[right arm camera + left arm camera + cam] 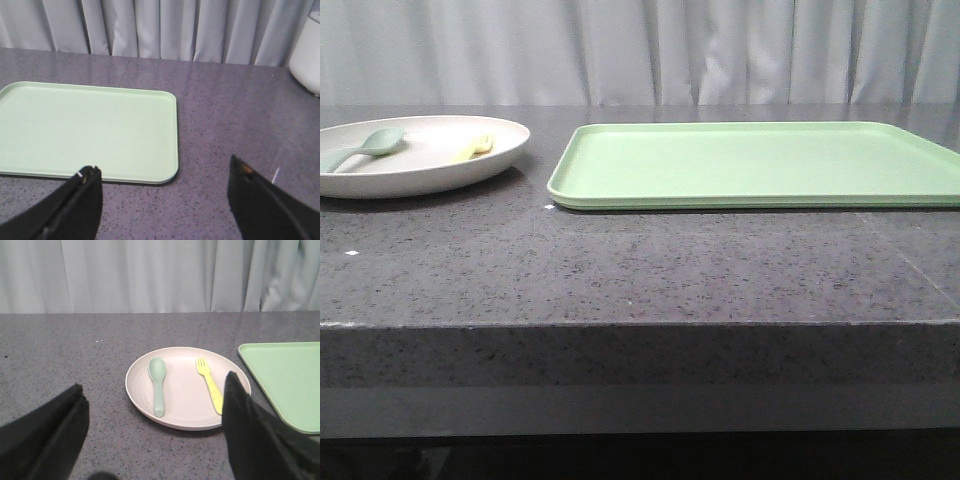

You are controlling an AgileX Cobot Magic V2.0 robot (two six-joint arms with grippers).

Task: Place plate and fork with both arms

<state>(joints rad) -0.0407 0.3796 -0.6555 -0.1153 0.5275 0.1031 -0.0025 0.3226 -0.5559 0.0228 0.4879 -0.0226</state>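
Grey table (620,270) — fork (210,385) on plate (187,415), near left pincer (155,425).

plate (420,165) cut off at the front view's left edge, spoon (360,148) handle end likewise, tray (760,165) clipped at right, fork (210,385) handle tip hidden behind a left gripper (155,440) finger, white object (307,52) — cropped, unidentifiable

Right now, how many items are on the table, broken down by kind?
Plate: 1
Fork: 1
Spoon: 1
Tray: 1
White object at the table's far right edge, cut off in the right wrist view: 1
Total: 5
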